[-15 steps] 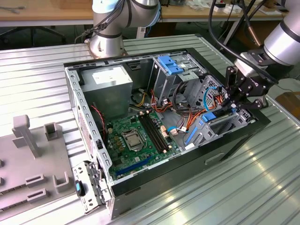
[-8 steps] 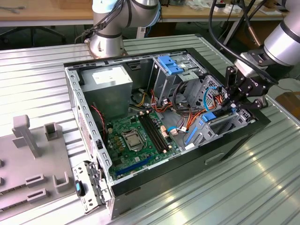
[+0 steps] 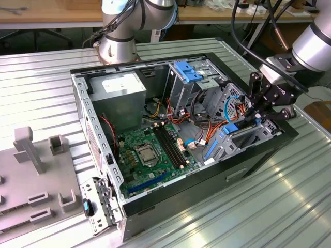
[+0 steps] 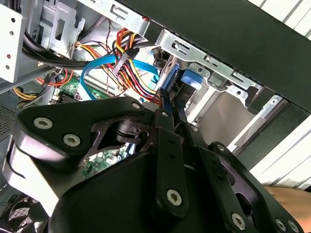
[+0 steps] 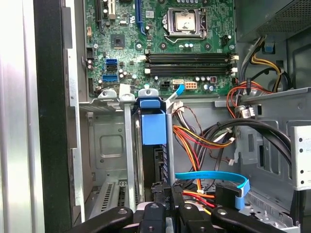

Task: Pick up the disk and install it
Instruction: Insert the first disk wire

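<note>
The black gripper [image 3: 257,114] clamps the disk [image 5: 153,127], its bright blue plastic carrier edge-on, standing upright in the ribbed metal bay [image 5: 111,145] of the open case [image 3: 258,155], beside bundled cables [image 5: 204,136].

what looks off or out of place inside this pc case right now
Nothing looks damaged or spilled. The disk stands on edge in the metal drive cage, its blue carrier end poking out above the cage rim rather than flush, with the gripper closed on its edge. Loose cables crowd the space beside it.
</note>
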`<state>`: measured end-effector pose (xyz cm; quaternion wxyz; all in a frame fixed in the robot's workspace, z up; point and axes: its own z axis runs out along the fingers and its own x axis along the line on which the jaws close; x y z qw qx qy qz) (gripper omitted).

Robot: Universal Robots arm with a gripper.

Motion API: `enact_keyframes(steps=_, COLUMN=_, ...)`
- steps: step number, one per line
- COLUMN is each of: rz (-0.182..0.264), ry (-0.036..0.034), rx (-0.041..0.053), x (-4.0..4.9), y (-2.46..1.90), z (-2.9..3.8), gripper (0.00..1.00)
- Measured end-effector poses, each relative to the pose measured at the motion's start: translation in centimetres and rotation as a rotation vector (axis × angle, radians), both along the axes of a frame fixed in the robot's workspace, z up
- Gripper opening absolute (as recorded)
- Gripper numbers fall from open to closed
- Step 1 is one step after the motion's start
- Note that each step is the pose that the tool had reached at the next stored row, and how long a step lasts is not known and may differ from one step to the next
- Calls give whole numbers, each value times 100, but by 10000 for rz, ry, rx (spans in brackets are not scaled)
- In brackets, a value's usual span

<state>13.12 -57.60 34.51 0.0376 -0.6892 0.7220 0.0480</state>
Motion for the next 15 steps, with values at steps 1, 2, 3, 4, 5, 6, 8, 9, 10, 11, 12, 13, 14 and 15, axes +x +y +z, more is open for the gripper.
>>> enact_keyframes(steps=1, rz=1, ry=0, rx=1, x=0, y=0, z=-6, gripper=17)
enact_keyframes(steps=2, rz=1, ry=0, rx=-1, x=0, y=0, z=-10, gripper=17)
enact_keyframes(steps=3, rz=2, ry=0, rx=-2, x=0, y=0, z=-13, gripper=17)
enact_keyframes(steps=4, rz=2, ry=0, rx=-3, x=0, y=0, z=-19, gripper=17)
enact_keyframes(steps=5, rz=4, ry=0, rx=-1, x=0, y=-1, z=-26, gripper=17)
enact_keyframes(steps=6, rz=4, ry=0, rx=-2, x=0, y=-1, z=-31, gripper=17)
enact_keyframes(steps=8, rz=6, ry=0, rx=1, x=0, y=-1, z=-50, gripper=17)
enact_keyframes(steps=9, rz=7, ry=0, rx=3, x=0, y=-1, z=-63, gripper=17)
enact_keyframes(steps=10, rz=8, ry=0, rx=-3, x=0, y=-1, z=-68, gripper=17)
enact_keyframes(steps=11, rz=7, ry=0, rx=-5, x=0, y=-1, z=-72, gripper=17)
enact_keyframes(steps=12, rz=8, ry=0, rx=-3, x=0, y=-1, z=-79, gripper=17)
enact_keyframes(steps=13, rz=8, ry=1, rx=-7, x=0, y=-1, z=-89, gripper=17)
enact_keyframes(steps=14, rz=8, ry=0, rx=-14, x=0, y=-1, z=-112, gripper=17)
enact_keyframes(steps=15, rz=9, ry=0, rx=-6, x=0, y=0, z=-121, gripper=17)
